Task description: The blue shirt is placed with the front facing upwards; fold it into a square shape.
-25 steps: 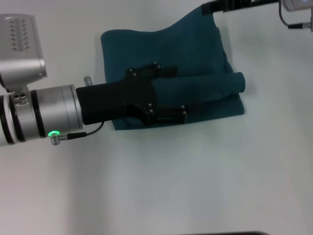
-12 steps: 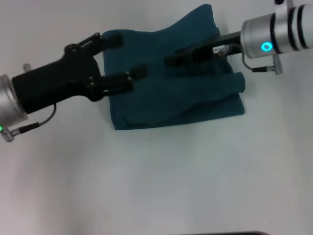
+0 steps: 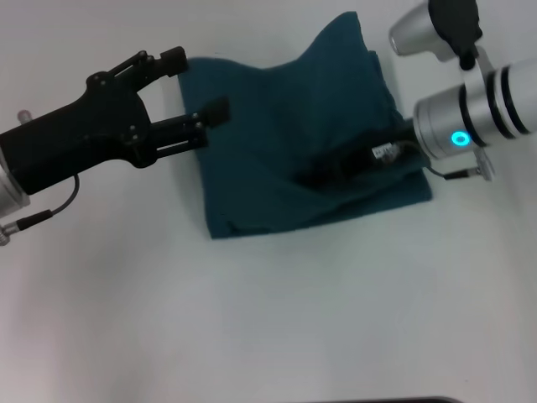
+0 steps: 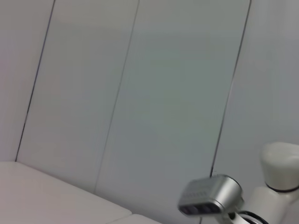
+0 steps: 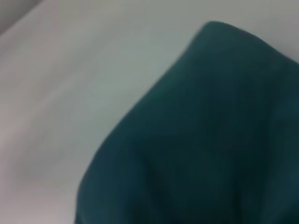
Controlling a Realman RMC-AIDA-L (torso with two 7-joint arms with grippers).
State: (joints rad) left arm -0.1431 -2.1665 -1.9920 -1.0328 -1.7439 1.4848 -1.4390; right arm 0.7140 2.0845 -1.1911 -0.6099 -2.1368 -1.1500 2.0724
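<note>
The blue shirt [image 3: 277, 126] lies folded into a rough rectangle on the white table [image 3: 277, 327], with a peak at its far edge and a loose ridge across its near right part. Its letters and collar are hidden. My left gripper [image 3: 197, 84] is open and empty, with its fingers spread at the shirt's far left corner. My right gripper [image 3: 312, 175] reaches in from the right and lies low on the ridge in the shirt's right half. The right wrist view shows the shirt's cloth [image 5: 210, 140] close up.
Bare white table [image 5: 70, 70] surrounds the shirt on all sides. The left wrist view shows only wall panels [image 4: 140, 93] and part of my right arm [image 4: 210, 203].
My left gripper has pulled back from over the shirt's middle to its far left corner. My right arm has come in and dropped onto the shirt's right half. The shirt has shifted slightly nearer and rightward.
</note>
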